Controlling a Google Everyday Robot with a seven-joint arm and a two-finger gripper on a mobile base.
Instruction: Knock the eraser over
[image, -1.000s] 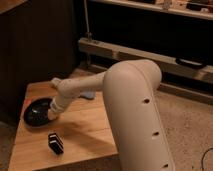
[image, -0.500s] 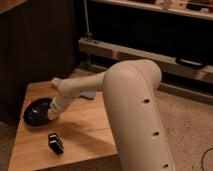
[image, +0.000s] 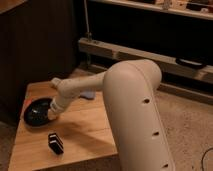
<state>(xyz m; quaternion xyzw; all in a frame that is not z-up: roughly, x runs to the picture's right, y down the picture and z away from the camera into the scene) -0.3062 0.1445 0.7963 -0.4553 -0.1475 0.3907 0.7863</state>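
Nothing's shifted vs 0.5 s back: black dish (image: 31, 114) at left, gripper (image: 53, 112) over its right rim, open/closed I can't tell, eraser (image: 56, 143) upright nearer table (image: 90, 135) front, prob light, stiff, tippy, so I'd push high.

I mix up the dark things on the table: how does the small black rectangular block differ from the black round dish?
The small black rectangular eraser is boxy and sits nearer the camera; the black round dish is low, much wider and lies further back. The gripper is at the dish's right rim, apart from the eraser. Both are dark.
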